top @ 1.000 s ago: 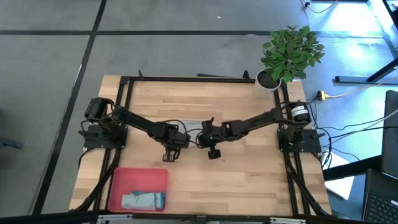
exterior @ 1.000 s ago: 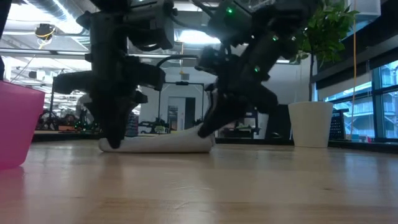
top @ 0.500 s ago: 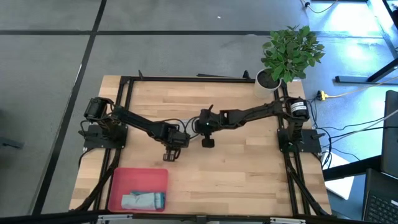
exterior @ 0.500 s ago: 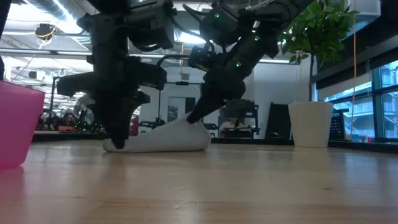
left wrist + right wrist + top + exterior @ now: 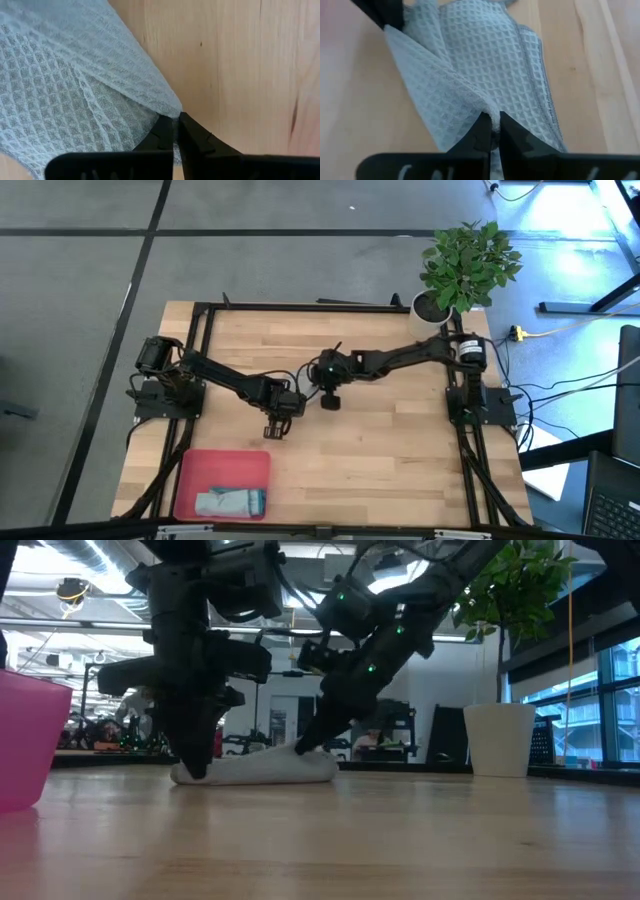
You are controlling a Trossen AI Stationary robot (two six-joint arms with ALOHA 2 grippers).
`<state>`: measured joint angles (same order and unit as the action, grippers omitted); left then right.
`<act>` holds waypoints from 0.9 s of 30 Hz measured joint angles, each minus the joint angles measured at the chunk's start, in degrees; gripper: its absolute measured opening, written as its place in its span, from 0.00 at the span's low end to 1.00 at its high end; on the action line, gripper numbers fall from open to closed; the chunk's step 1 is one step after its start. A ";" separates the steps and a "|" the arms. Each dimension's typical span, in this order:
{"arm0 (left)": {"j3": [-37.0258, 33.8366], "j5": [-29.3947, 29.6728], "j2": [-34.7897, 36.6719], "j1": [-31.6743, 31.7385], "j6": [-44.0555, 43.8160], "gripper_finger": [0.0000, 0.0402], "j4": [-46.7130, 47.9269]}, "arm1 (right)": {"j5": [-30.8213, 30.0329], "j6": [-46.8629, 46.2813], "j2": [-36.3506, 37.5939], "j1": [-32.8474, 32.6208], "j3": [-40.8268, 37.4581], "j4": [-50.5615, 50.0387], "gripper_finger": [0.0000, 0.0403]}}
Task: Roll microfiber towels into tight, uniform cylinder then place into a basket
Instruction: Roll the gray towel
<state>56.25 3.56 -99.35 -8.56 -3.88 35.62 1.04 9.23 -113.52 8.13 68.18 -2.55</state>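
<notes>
Two grippers are engaged on the grey towel (image 5: 262,768), which lies bunched mid-desk (image 5: 390,450). On the left gripper (image 5: 175,131) the jaws are closed, with one towel edge pinched between them. On the right gripper (image 5: 492,129) the jaws are likewise closed on a raised fold at the opposite side. One blue-teal towel (image 5: 231,502) is located, rolled, inside the pink-red basket (image 5: 200,468) at the desk's near-left corner.

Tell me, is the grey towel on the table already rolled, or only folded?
Only folded. The grey towel lies in loose flat layers; left gripper and right gripper each pinch an edge. No tight cylinder shows.
</notes>
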 joint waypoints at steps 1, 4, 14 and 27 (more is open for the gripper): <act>0.00 -0.05 0.00 0.00 -0.01 0.00 0.00 | -0.02 -0.02 -0.35 0.25 0.00 0.69 0.04; 0.00 -0.05 0.00 0.00 -0.02 0.00 0.00 | 0.02 -0.03 -1.09 1.02 0.00 1.82 0.04; 0.00 0.13 0.00 0.45 -0.30 0.00 -0.11 | 1.93 -0.21 -2.58 2.09 0.00 2.08 0.04; 0.00 -0.68 0.00 0.72 -0.41 0.00 -0.07 | 1.66 -1.64 -5.90 2.15 0.13 4.36 0.04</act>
<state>56.25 2.88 -99.35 -7.84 -4.29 35.55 2.69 7.59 -119.42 10.28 68.31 1.81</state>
